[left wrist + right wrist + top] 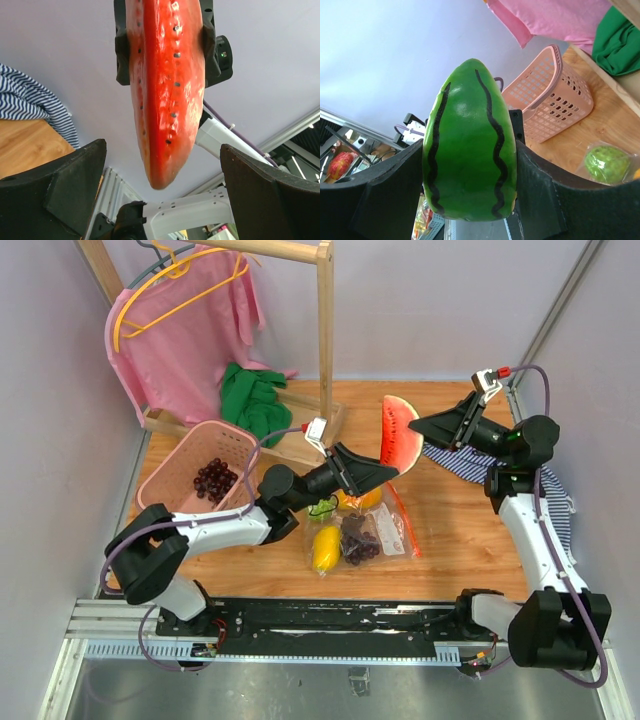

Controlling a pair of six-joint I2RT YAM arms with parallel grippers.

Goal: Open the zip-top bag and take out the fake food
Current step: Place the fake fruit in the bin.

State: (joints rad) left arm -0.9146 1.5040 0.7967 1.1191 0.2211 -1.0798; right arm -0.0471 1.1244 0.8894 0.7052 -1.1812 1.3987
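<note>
Over the middle of the bench (460, 540), pinches watermelon slice (398, 433) in right claw (415, 427), holds left claw (385, 473) spread wide just beside it. Has zip-top bag (385, 530) lying toward front edge, fruits (325, 547) inside, white label (390, 539) unreadable.

I have the watermelon slice (398, 433) in my right tool (415, 428), just ahead of my left tool (385, 472), with the zip-top bag (385, 530) on the surface (470, 540) beneath the left tool, the basket (190, 465) holding grapes (213, 478) to its left, and the striped cloth (455, 462) under the right tool.
</note>
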